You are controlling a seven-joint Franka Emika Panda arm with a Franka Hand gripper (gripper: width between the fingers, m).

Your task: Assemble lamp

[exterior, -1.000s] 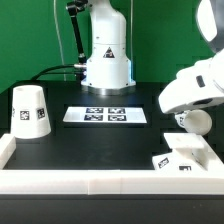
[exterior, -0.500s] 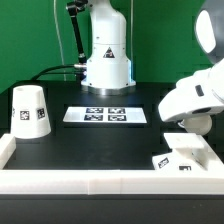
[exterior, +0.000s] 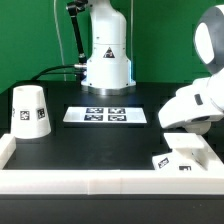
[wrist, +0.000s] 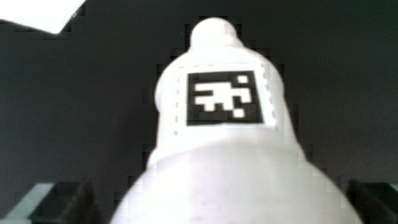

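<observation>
In the wrist view the white bulb (wrist: 217, 150) fills the picture, with its square tag facing me and its neck pointing away. Its round body lies between the two dark fingers (wrist: 54, 200) of my gripper (wrist: 210, 200), which stand apart on either side of it; I cannot see them touching it. In the exterior view my white hand (exterior: 195, 105) covers most of the bulb, just above and behind the small square base (exterior: 186, 155) at the exterior view's right. The tapered shade (exterior: 28, 110) stands alone at the exterior view's left.
The marker board (exterior: 105, 116) lies flat mid-table in front of the arm's white pedestal (exterior: 107, 55). A white wall (exterior: 90, 183) runs along the table's front edge and up the left side.
My hand has sunk lower. The bulb's round end, visible under the hand a second ago, is still partly visible there.
</observation>
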